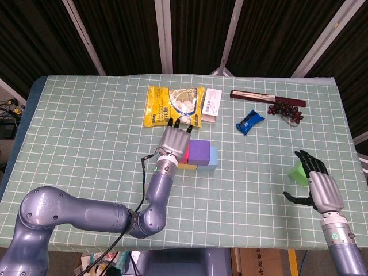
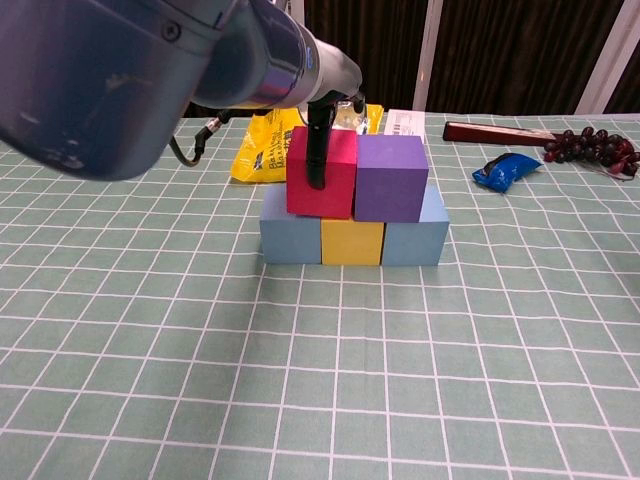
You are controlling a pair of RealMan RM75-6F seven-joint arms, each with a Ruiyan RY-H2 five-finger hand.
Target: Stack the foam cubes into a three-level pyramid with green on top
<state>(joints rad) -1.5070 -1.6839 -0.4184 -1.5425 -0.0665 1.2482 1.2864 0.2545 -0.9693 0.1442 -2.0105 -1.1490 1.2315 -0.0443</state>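
Under the left hand [image 1: 174,141] sits the red cube [image 2: 322,185], and a dark finger [image 2: 317,155] lies down its front, so the hand holds it. Just right of it is the purple cube [image 2: 390,177]. Both sit on a blue [image 2: 290,239], yellow [image 2: 352,242], blue row. Far off, the right hand [image 1: 319,185] is open, its fingertips at the green cube [image 1: 298,172].

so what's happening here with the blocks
The robot is building a foam cube pyramid. The left hand grips the red cube, set beside the purple cube on a bottom row of blue, yellow and blue. The green cube for the top lies off to the side by the right hand, which looks open and holds nothing.
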